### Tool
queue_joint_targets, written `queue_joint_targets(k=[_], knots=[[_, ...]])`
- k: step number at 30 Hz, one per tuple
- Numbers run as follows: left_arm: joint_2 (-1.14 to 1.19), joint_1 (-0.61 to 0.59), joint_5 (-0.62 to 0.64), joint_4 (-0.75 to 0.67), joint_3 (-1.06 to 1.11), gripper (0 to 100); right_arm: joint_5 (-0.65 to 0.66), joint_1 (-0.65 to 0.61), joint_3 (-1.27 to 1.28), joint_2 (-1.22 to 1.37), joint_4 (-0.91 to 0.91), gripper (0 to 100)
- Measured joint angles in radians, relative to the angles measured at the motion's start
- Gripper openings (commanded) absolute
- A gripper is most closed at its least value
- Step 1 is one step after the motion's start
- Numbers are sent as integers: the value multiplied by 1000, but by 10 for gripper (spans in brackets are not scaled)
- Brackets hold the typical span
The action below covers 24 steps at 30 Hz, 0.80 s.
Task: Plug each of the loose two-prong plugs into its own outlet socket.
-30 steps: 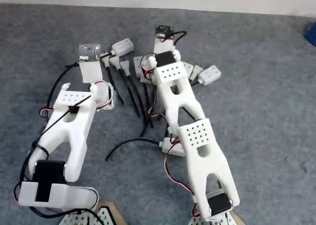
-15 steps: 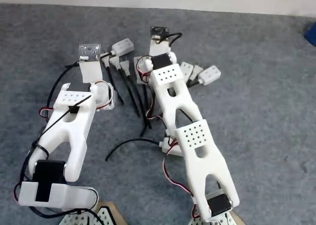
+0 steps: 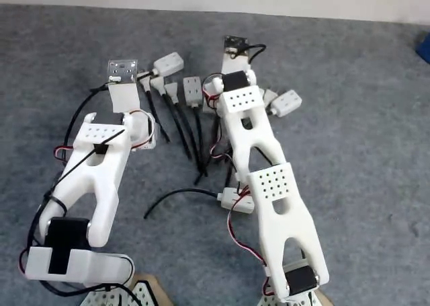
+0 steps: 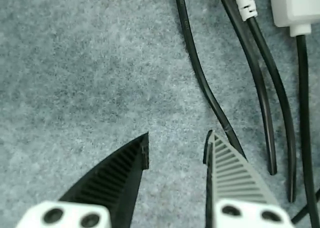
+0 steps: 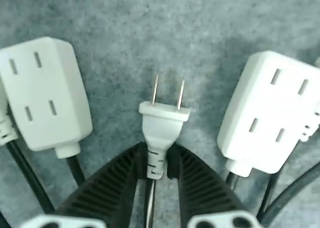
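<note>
Snugly, right jaws clamp the plug (image 5: 163, 119) at its neck (left jaws gape, empty).

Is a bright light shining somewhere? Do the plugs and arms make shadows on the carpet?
Right wrist view: the plug in the right claw has prongs catching a little light, and only faint shadow rims the outlet blocks. High view: soft, even light, weak shadows beside the arms on the carpet. Left wrist view: no glare; the cords barely shade the carpet.
</note>
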Motion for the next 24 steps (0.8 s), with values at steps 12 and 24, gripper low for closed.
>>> queue_joint_targets(k=[12, 24], knots=[[0, 0, 0, 0, 0, 193, 35, 0, -12, 0, 63, 56], [0, 0, 0, 0, 0, 193, 209, -40, -12, -5, 160, 173]])
